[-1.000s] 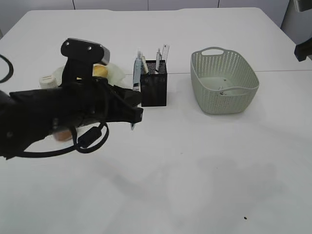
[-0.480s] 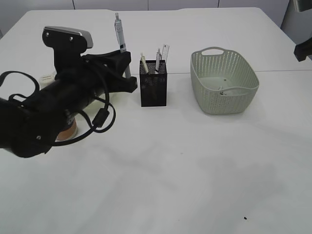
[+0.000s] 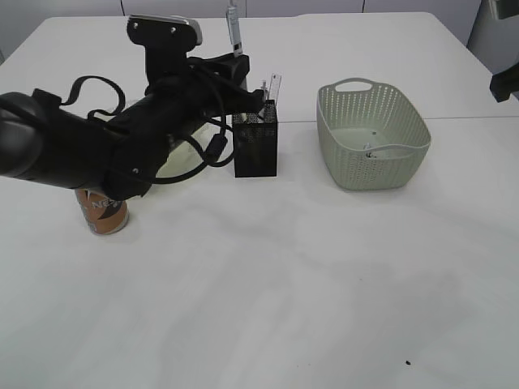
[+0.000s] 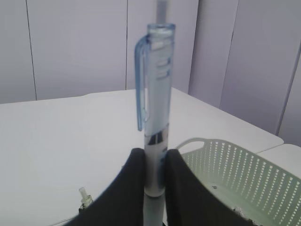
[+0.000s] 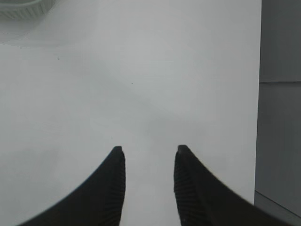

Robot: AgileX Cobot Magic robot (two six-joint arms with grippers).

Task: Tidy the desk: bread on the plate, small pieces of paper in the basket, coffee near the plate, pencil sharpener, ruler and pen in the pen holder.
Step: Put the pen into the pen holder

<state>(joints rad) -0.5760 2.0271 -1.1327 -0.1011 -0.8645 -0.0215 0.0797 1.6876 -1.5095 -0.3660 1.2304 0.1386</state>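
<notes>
Step in hand, by the look of it: getting the pen (image 4: pixel 156 108) into the pen holder (image 3: pixel 255 144). Left gripper (image 4: pixel 151 172) pinching the translucent blue pen low on its barrel, upright, clip end up, poised above and just to the left rear of the black mesh pen holder in the exterior view. Already standing in the holder: a clear ruler (image 3: pixel 275 87) and a couple of other slim items, too small to name. Coffee can (image 3: pixel 103 212) upright on the table at front left, partly behind the left arm; plate and bread hidden by that arm. Green perforated basket (image 3: pixel 372 136) to the right of the holder, well apart, with some small thing lying inside. Right gripper (image 5: pixel 147 162) spread, holding nothing, above bare table (image 5: pixel 141 84). Next move probably calls for centring the pen tip over the holder's free opening, lowering straight, then letting go without knocking the ruler.
</notes>
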